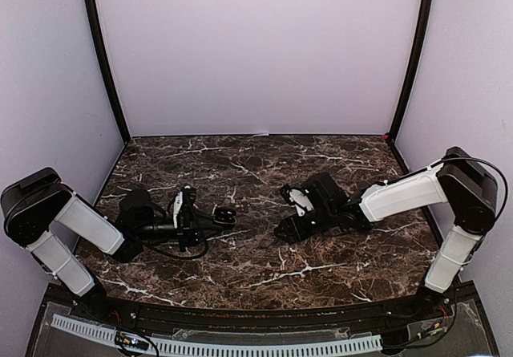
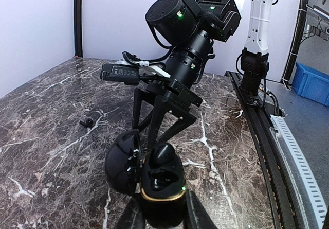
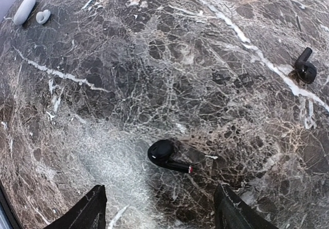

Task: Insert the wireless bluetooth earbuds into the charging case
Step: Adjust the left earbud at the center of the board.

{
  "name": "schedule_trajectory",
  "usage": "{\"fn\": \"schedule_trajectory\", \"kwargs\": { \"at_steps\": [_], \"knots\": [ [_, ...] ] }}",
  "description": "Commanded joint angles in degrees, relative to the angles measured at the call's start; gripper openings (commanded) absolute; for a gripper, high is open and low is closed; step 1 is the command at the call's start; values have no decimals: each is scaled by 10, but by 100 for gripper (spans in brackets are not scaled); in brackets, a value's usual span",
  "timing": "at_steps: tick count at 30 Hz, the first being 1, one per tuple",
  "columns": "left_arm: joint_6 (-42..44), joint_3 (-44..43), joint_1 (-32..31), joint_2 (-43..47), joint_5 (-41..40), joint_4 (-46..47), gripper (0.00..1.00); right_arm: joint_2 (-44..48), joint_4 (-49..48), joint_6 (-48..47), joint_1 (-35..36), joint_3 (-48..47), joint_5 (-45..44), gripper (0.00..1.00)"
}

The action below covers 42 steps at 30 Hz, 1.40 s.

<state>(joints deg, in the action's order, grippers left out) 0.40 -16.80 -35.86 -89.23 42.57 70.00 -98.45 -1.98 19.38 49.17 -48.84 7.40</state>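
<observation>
My left gripper [image 2: 164, 214] is shut on the base of a black charging case [image 2: 163, 183] with a gold rim. The case's lid [image 2: 121, 162] hangs open to the left. In the top view this gripper [image 1: 218, 217] holds the case [image 1: 226, 212] at table centre. My right gripper [image 3: 160, 189] stands open just above the marble. A black earbud [image 3: 167, 156] lies on its side between the fingers, untouched. A second black earbud [image 3: 305, 67] lies further right. The right arm's fingers [image 2: 156, 117] point down to the right of the case.
Two small white pieces [image 3: 24, 10] [image 3: 43, 16] lie at the far left of the right wrist view. Another small black earbud [image 2: 86, 121] rests on the dark marble table [image 1: 264, 273]. Purple walls enclose the back and sides.
</observation>
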Motion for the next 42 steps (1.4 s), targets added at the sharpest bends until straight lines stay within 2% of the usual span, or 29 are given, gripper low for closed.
{"fn": "schedule_trajectory", "kwargs": {
  "at_steps": [1, 5, 11, 21, 25, 27, 30, 36, 42],
  "knots": [
    [4, -4, 3, 14, 2, 10, 0, 3, -24, 12, 5, 13, -23, 68],
    [3, -5, 3, 14, 3, 8, 0, 5, -27, 12, 4, 13, -27, 57],
    [6, -5, 3, 18, 2, 3, 0, -15, -20, 3, 13, -5, -44, 51],
    [8, -5, 3, 20, 3, -2, 0, -51, -7, -11, 22, -44, -62, 50],
    [11, -5, 3, 22, 2, -5, 0, -61, 0, -21, 22, -58, -67, 55],
    [11, -6, 3, 22, 2, -6, 0, -70, 3, -29, 22, -65, -45, 59],
    [11, -6, 3, 21, 3, -7, 0, -94, 28, -35, 22, -87, -13, 60],
    [11, -6, 3, 23, 3, -8, 0, -91, 29, -8, 23, -83, 62, 52],
    [14, -6, 3, 28, 2, -12, 0, -59, 37, 23, 22, -58, 86, 42]
  ]
}}
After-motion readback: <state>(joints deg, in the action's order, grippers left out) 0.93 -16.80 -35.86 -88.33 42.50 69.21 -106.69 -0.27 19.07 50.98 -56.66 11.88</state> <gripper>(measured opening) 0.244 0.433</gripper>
